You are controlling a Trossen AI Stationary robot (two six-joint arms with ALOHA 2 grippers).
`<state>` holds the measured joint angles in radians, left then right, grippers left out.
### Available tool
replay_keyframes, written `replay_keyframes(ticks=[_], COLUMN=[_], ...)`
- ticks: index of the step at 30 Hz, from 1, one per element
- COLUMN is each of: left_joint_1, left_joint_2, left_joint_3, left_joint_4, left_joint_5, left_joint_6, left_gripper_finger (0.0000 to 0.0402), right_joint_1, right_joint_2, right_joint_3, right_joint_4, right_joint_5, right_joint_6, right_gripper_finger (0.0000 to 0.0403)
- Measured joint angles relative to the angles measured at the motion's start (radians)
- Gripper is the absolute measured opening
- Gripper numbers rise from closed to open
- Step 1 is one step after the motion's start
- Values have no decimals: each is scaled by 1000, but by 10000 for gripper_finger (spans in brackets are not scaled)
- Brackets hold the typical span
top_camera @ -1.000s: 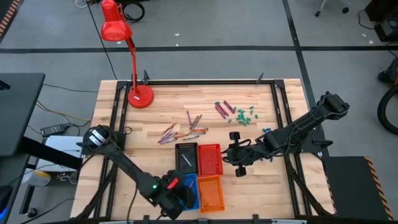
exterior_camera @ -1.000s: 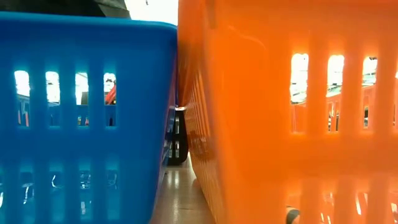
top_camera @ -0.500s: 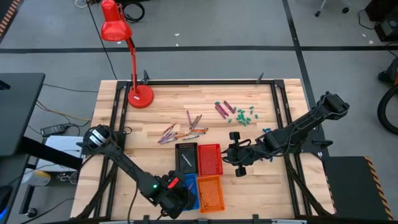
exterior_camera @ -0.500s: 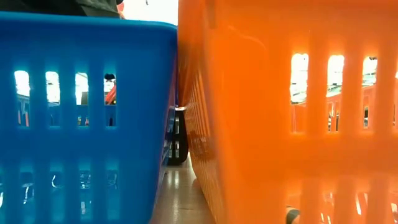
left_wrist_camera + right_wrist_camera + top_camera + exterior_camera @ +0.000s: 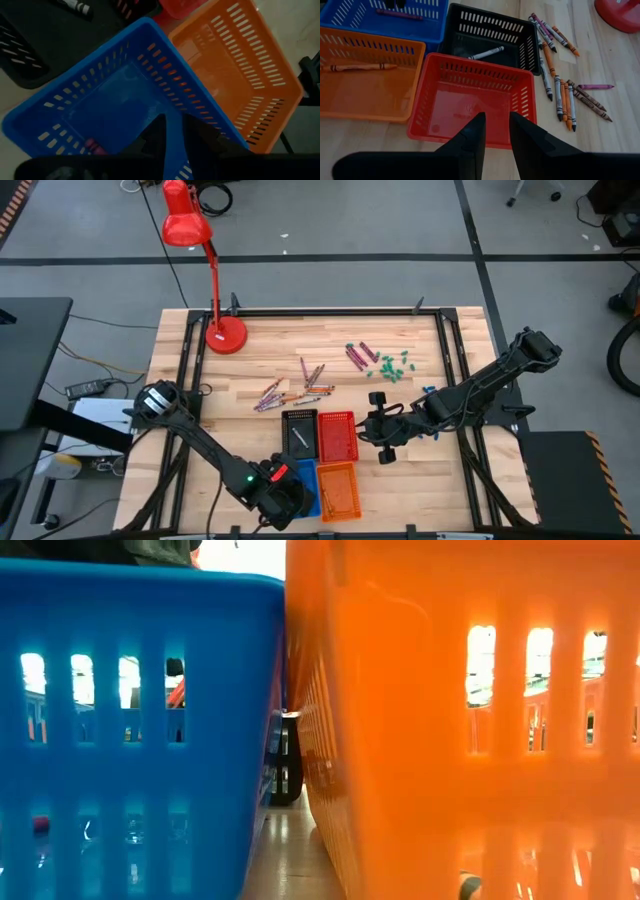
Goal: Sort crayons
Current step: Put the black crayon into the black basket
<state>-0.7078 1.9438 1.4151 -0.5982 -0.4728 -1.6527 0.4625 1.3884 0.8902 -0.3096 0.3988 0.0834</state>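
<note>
Here, with the left gripper (image 5: 170, 131) over the blue basket (image 5: 305, 492) at lower centre, jaws narrowly parted above a purple crayon (image 5: 93, 146), and the right gripper (image 5: 496, 131) narrowly parted, empty, above the red basket (image 5: 470, 102), loose crayons (image 5: 295, 388) mid-bench risk missorting through look-alike colours.

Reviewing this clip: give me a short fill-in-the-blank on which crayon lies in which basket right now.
1. The purple crayon lies in the ____ basket.
2. The orange basket holds one ____ crayon.
3. The grey crayon lies in the ____ basket.
4. The right gripper hovers over the ____ basket, which holds no crayon.

Missing words: blue; orange; black; red
</note>
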Motion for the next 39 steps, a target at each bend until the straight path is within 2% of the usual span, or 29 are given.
replay_keyframes(ticks=[8,16,19,22,24,29,35,39], left_joint_1=[-19,-42,-29,-12,4,35,27,14], left_joint_2=[-54,-108,-92,-74,-66,-58,-59,-92], left_joint_3=[-1,0,-1,-2,0,-1,-10,-115], left_joint_4=[-134,-552,-673,-742,-745,-769,-903,-910], left_joint_5=[33,20,7,-64,-105,-107,-37,39], left_joint_6=[-33,-163,-99,8,103,283,237,165], left_gripper_finger=[75,66,60,57,57,57,56,56], right_joint_1=[0,0,0,0,0,0,0,-7], right_joint_2=[0,0,0,0,0,0,0,0], right_joint_3=[0,0,0,-1,-12,-88,-190,-208], right_joint_4=[0,2,2,8,23,136,331,395], right_joint_5=[0,0,0,0,0,0,7,51], right_joint_6=[0,0,0,-5,-10,-54,-115,-185], right_gripper_finger=[91,91,91,91,91,91,91,91])
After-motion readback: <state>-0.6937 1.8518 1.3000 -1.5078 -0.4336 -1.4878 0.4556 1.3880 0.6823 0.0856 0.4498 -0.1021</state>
